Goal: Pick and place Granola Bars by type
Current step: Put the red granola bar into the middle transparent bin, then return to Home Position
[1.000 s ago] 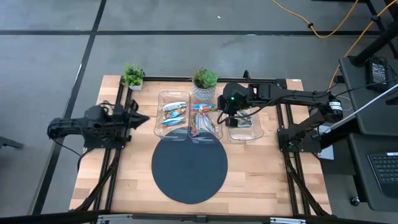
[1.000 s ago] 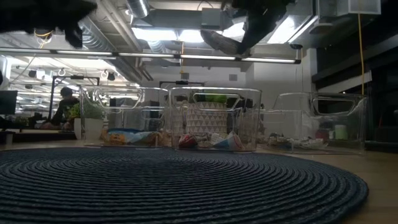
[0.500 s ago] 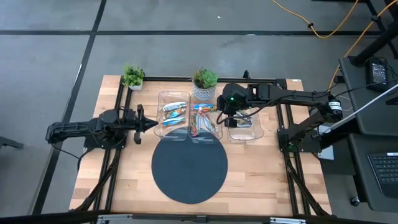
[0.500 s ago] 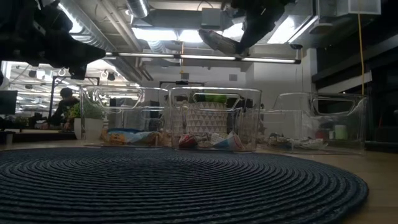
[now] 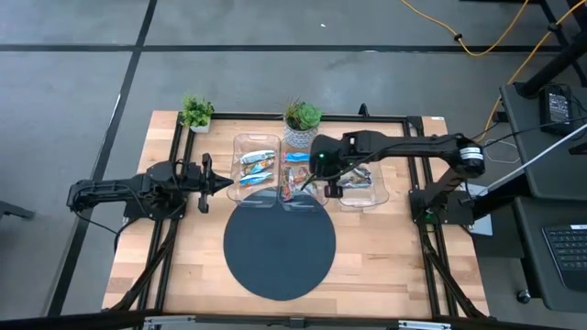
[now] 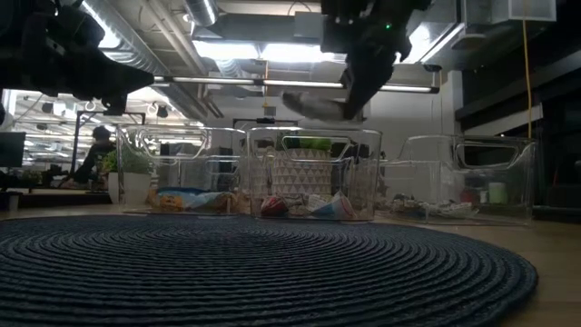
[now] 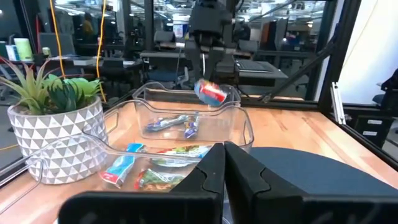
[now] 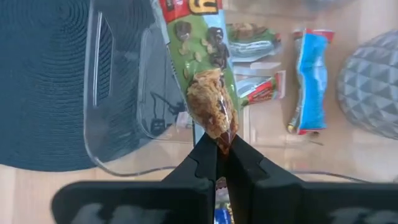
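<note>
**Over the middle bin, a bar pinched by its end**

Between the right gripper's fingers, clenched tight, sits the crimped tail of one granola bar, a green wrapper with a red band. Seen from that wrist, the bar's long axis runs straight on from the fingertips toward twelve o'clock, so it extends in line with the fingers rather than across them. In the low view it hangs clear above the bin rims, tilted, with open air below it.

On the table seen from above, the right gripper stands over the middle bin, roughly at its three o'clock edge. Under the hanging bar the right wrist view shows other multicoloured wrappers already lying on that bin's floor, with a light blue bar further out beside the patterned plant pot. By my reading the bar's type matches this bin's contents, so the drop needs the free end over the bin's interior before release; the carrying arm is plainly the nearer one.

The left gripper waits at nine o'clock of the left bin, its fingers pressed together on nothing. The right bin lies at three o'clock of the carried bar.
</note>
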